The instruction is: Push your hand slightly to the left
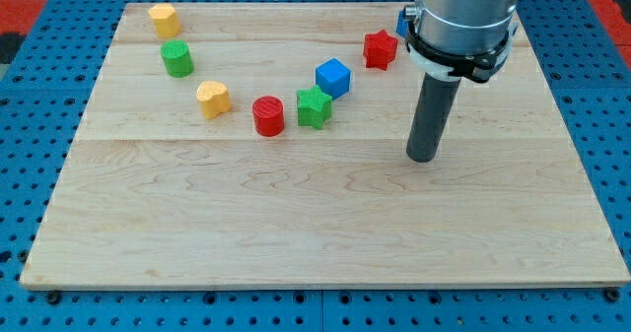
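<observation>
My tip rests on the wooden board, right of centre, with bare wood all around it. There are no jaws on this arm: it ends in a plain dark rod, so nothing is being gripped. The tip touches no block.

Blocks, from the view's left to the view's right:

- A yellow block, roughly six-sided, sits near the board's top left corner.
- A green cylinder stands just below and slightly right of it.
- A yellow heart-shaped block lies further down and to the right.
- A red cylinder marks the lowest position in the row.
- A green star-shaped block stands just right of the red cylinder, apart from it.
- A blue cube sits just above and right of the green star; whether the two touch cannot be determined.
- A red star-shaped block lies up and to the right of the blue cube.
- A blue block shows only as a small edge behind the grey arm housing; its shape cannot be determined.

Together the blocks form a shallow curve. The tip lies below and to the right of the red star, and well to the right of the green star.
</observation>
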{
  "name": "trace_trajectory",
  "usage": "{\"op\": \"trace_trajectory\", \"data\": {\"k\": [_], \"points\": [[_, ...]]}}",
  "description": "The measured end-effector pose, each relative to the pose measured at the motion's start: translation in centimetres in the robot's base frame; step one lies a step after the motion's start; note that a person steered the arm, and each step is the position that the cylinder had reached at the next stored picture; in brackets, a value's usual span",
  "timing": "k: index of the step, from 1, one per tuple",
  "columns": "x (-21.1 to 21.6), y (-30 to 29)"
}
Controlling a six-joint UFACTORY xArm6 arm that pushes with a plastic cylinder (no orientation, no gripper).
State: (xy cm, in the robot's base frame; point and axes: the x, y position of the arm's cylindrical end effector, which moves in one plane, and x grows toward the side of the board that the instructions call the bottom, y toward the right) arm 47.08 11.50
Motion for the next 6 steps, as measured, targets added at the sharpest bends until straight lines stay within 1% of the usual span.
{"op": "trace_trajectory", "data": {"k": [1, 2, 3, 5, 6], "points": [[-0.3, 0.0], [-0.4, -1.9], [1.5, -7.3], [1.5, -14.6], [1.5, -14.7]]}}
